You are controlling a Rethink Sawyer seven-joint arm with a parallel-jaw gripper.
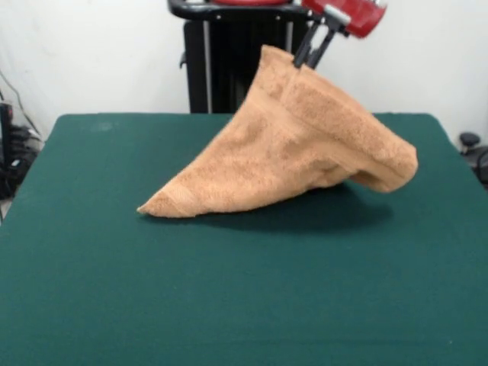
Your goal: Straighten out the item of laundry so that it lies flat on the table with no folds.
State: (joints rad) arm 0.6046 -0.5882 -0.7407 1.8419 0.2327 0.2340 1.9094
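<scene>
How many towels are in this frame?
1. The towel hangs from the gripper by its top edge, its low corner resting on the table. Nothing else seems hidden beneath it.

towel (297,145) hanging from claw (307,62), lower corner on table (229,297)

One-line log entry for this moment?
claw: shut on towel edge | towel: lifted, draped, one corner on table | flat: no

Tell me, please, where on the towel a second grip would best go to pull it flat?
Probably the low corner of the towel, taken from the picture's left. It lies on the table, pointed and free, opposite the raised edge that the tool holds.
</scene>
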